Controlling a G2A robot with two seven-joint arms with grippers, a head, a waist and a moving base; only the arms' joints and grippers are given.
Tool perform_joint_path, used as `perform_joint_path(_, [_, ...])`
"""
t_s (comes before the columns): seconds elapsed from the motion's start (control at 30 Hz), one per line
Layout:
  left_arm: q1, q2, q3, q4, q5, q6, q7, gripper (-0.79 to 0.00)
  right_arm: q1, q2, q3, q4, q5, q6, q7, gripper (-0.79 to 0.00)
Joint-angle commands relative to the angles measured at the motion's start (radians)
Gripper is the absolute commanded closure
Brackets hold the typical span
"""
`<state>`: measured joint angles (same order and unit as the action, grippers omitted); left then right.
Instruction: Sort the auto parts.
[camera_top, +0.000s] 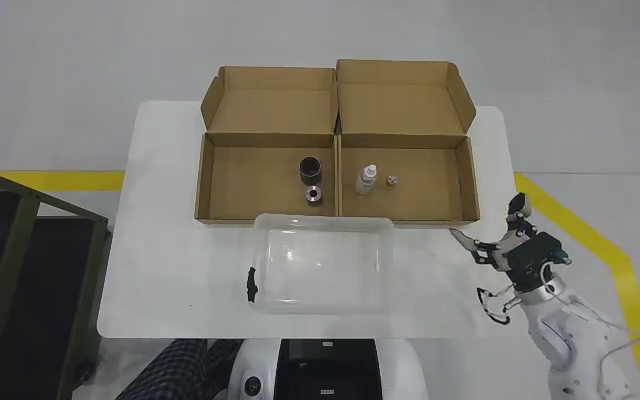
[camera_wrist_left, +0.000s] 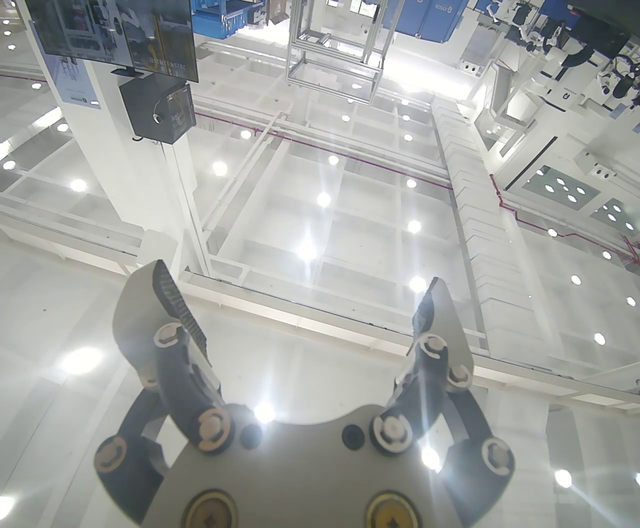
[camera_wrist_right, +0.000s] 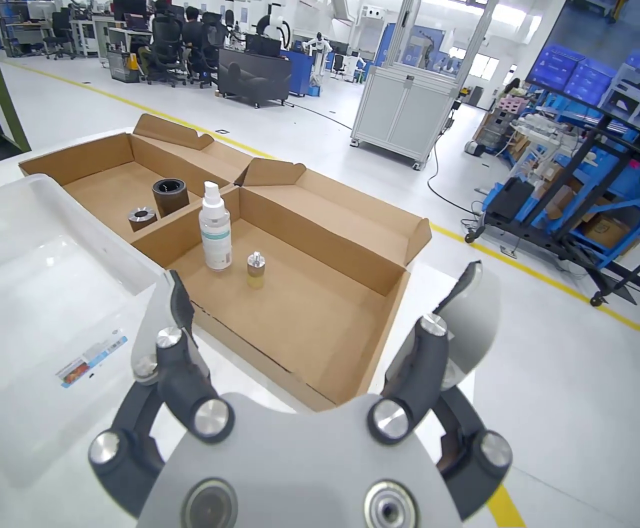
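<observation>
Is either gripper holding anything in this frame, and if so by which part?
Nothing is held. The left gripper is open and empty, and the right gripper is open and empty as well.

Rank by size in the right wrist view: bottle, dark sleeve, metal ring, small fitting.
1. bottle
2. dark sleeve
3. metal ring and small fitting look alike; the fitting is nearer the camera, so unranked.

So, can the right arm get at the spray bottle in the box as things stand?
Probably yes. The right claw is open and faces the open box; the spray bottle stands upright with nothing before it, only a small part beside it.
</observation>
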<state>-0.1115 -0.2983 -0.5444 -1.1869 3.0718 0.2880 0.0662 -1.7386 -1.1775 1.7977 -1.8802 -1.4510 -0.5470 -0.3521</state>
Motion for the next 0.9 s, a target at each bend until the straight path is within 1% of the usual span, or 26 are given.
perform_joint_path(0.0, [0.000,0.000,0.000,0.000,0.000,0.000,0.000,-0.785,-0.018,0.001,0.018,0.014,-0.012,0.006,-0.032,-0.785])
perform_joint_path(0.07, [0.000,0.000,0.000,0.000,0.000,0.000,0.000,-0.785,-0.035,0.003,0.032,0.029,-0.016,0.009,-0.064,-0.785])
perform_joint_path(0.2, [0.000,0.000,0.000,0.000,0.000,0.000,0.000,-0.785,-0.060,0.004,0.045,0.031,-0.028,0.011,-0.091,-0.785])
perform_joint_path(0.3, [0.000,0.000,0.000,0.000,0.000,0.000,0.000,-0.785,-0.071,0.009,0.053,0.018,-0.062,-0.016,-0.094,-0.785])
perform_joint_path(0.87, [0.000,0.000,0.000,0.000,0.000,0.000,0.000,-0.785,-0.071,0.009,0.053,0.018,-0.062,-0.016,-0.094,-0.784])
